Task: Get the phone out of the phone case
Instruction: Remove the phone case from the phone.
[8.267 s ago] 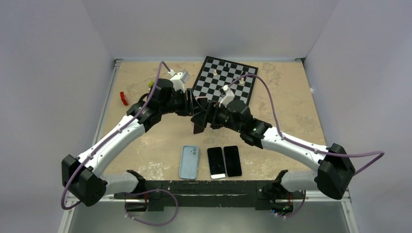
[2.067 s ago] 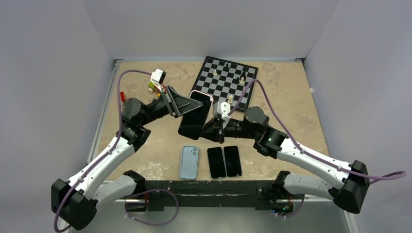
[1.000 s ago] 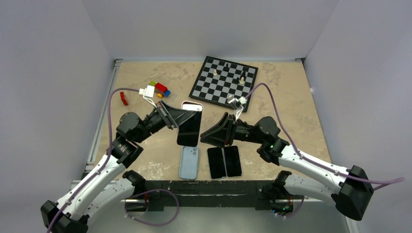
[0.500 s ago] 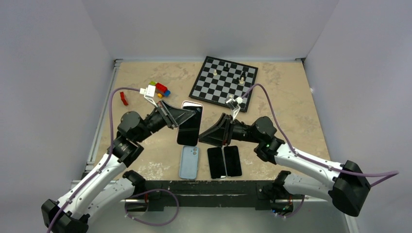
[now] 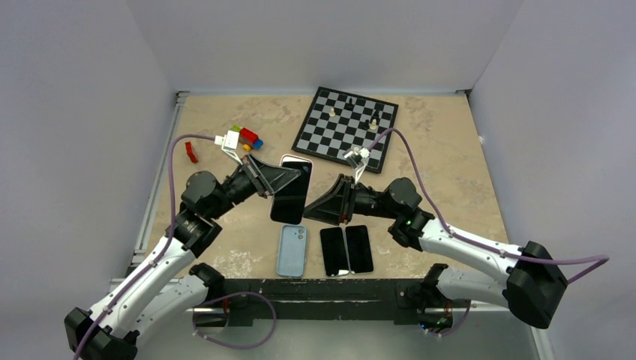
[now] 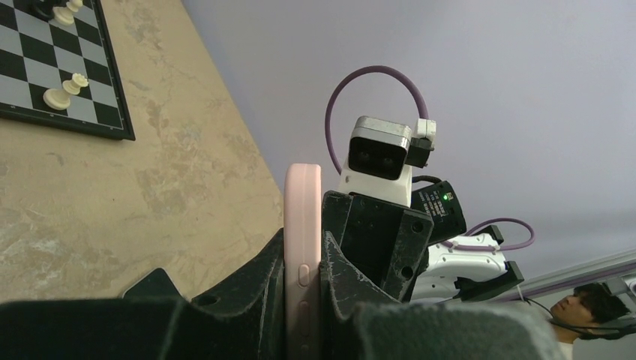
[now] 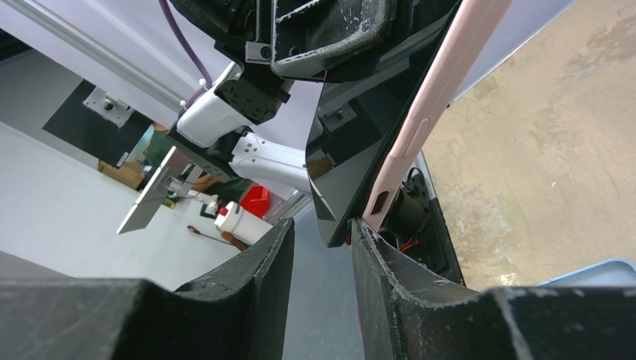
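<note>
above the table (image 5: 450, 165), left jaws pinch the phone (image 5: 289, 206) (pink case (image 6: 301, 225)), right jaws sit part shut beside it.

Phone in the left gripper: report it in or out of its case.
In: the pink phone case rims the black phone's screen; the left gripper clamps both.

The surface (image 5: 450, 165) is a tan, mottled, stone-look top. Plain, pale lavender-grey walls box it in on three sides: a back wall (image 5: 322, 37), a left wall (image 5: 75, 135) and a right wall (image 5: 562, 112). A metal rail (image 5: 160, 174) runs along its left edge and a black bar (image 5: 322, 289) along the near edge. The light is soft and even, with faint shadows. The right wrist view shows a pale grey floor (image 7: 60, 195) beyond the surface.
</note>
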`<action>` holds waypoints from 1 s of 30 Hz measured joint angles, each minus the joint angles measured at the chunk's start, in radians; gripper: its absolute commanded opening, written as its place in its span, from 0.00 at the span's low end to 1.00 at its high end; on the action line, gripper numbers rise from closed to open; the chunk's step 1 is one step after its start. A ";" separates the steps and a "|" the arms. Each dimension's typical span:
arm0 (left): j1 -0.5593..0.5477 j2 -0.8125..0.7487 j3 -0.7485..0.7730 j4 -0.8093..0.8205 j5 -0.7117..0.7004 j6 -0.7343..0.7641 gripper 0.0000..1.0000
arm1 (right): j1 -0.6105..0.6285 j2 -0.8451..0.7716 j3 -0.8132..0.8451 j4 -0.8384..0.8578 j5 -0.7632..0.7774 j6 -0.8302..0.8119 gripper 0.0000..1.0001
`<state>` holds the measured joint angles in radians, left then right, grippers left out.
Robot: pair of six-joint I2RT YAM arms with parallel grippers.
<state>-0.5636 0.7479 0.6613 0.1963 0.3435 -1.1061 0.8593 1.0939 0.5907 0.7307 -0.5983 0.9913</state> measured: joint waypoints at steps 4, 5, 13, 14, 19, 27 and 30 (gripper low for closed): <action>0.000 -0.002 -0.001 -0.003 0.000 0.000 0.00 | 0.004 0.005 0.000 0.007 0.000 0.011 0.39; 0.000 -0.004 -0.001 -0.003 0.000 0.000 0.00 | 0.006 0.005 0.000 0.009 0.000 0.011 0.39; 0.000 0.010 -0.004 0.019 0.001 -0.007 0.00 | 0.012 0.023 0.000 0.036 0.000 0.015 0.45; 0.001 0.013 -0.005 0.023 0.000 -0.010 0.00 | 0.013 0.027 0.000 0.041 0.000 0.015 0.46; 0.006 0.017 -0.005 0.032 -0.001 -0.019 0.00 | 0.014 0.040 0.000 0.071 0.002 0.024 0.46; 0.013 0.045 -0.017 0.121 0.016 -0.072 0.00 | 0.010 0.040 0.000 0.107 0.016 0.053 0.46; 0.014 0.043 -0.039 0.154 0.013 -0.089 0.00 | 0.010 0.045 0.000 0.108 0.022 0.076 0.46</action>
<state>-0.5499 0.7906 0.6224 0.3500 0.3565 -1.1946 0.8692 1.1393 0.5907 0.8387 -0.5766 1.0672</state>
